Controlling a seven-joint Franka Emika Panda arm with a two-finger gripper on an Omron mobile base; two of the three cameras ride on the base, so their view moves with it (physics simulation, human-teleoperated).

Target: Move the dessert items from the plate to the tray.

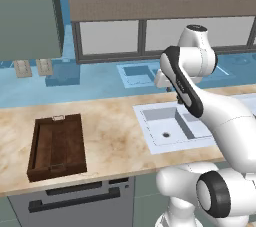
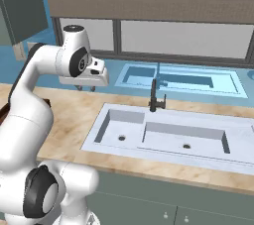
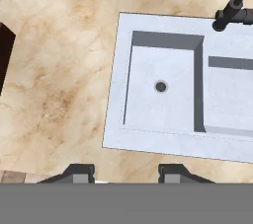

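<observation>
Left base view: your tray (image 1: 58,147) sits on the counter (image 1: 110,131), seemingly bare, well left of the sink (image 1: 172,127). Right base view: the gripper (image 2: 85,88) hangs above the counter. Hand view: fingertips (image 3: 79,172) spread, holding nothing; plate and desserts unlocated, so nothing looks moved.

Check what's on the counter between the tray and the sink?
Nothing: in the left base view the marbled counter is bare between the tray and the sink. The hand view shows the same bare stretch.
</observation>
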